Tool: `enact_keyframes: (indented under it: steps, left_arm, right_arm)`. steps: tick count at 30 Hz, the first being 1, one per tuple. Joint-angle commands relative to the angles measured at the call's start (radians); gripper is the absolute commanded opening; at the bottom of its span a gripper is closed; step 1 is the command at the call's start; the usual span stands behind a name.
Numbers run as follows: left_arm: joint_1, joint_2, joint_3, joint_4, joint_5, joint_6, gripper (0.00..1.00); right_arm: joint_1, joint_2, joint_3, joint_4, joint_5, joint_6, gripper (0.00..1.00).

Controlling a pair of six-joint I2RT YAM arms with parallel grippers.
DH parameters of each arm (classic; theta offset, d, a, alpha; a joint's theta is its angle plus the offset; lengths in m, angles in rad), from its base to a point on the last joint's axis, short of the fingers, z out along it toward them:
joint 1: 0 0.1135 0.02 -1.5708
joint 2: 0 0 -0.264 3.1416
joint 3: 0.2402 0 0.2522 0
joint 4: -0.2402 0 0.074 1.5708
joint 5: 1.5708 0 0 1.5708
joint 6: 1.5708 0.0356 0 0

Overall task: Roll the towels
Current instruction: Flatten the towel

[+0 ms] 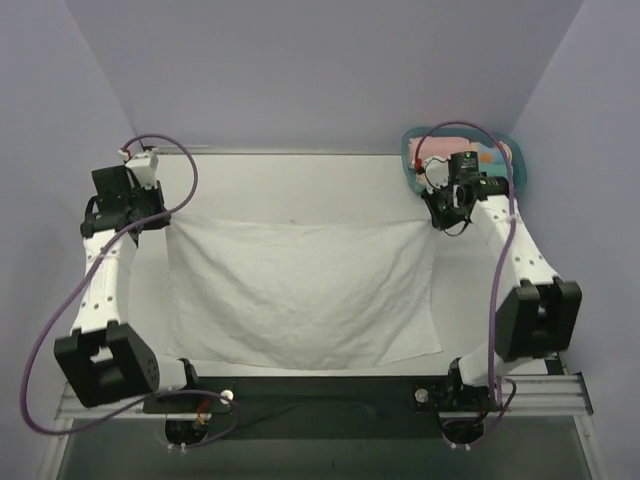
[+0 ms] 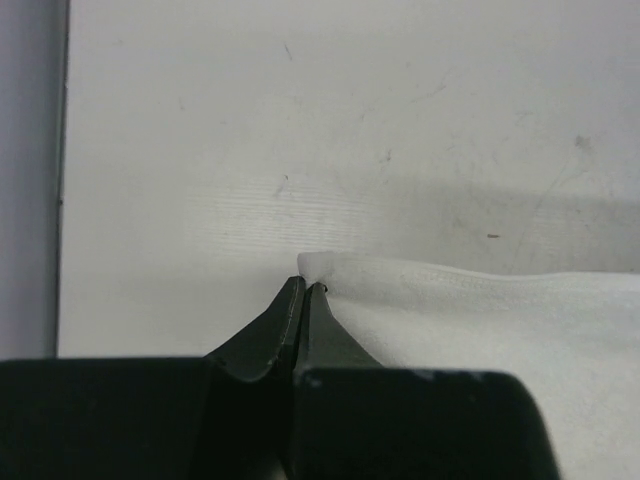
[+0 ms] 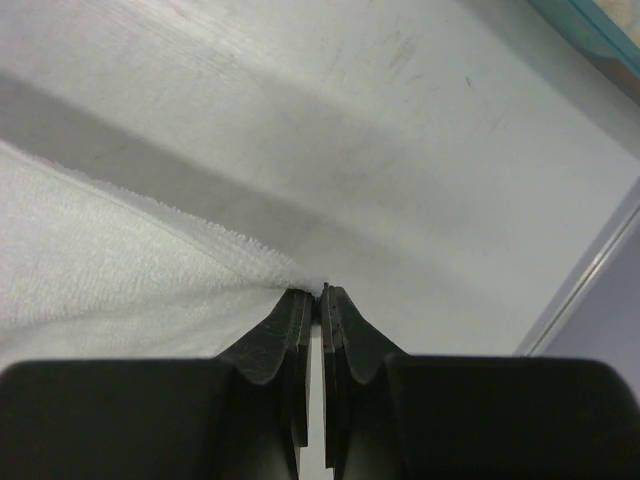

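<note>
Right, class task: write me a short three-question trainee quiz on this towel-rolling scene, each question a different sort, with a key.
1. True or false: the towel is already rolled up.
2. The left gripper is shut on: A) the towel's far left corner; B) its near left corner; C) nothing.
3. Which gripper is nearer the teal-rimmed container?
Key: 1 false, it is spread open, its far edge held up off the table. 2 A. 3 the right gripper, shut on the towel's far right corner.
</note>
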State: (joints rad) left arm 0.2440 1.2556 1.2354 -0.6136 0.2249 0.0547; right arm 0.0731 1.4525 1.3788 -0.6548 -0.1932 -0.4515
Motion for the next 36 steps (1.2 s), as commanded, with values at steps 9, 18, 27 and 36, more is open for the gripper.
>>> enact_keyframes:
  steps: [9, 18, 27, 36]
  left_arm:
    - [-0.086, 0.554, 0.206, 0.279, -0.036, -0.036, 0.00]
    - [-0.095, 0.909, 0.610, 0.120, -0.037, 0.013, 0.67]
    - [-0.077, 0.677, 0.498, -0.058, 0.026, 0.172, 0.70]
    - [-0.106, 0.404, 0.035, -0.232, 0.176, 0.401, 0.53]
  right_arm:
    - [0.017, 0.497, 0.255, 0.208, 0.146, 0.025, 0.00]
    - [0.008, 0.735, 0.540, 0.143, 0.268, 0.068, 0.62]
    - [0.002, 0.401, 0.228, -0.011, 0.106, 0.010, 0.54]
    - [0.016, 0.345, -0.050, -0.097, 0.051, 0.000, 0.26]
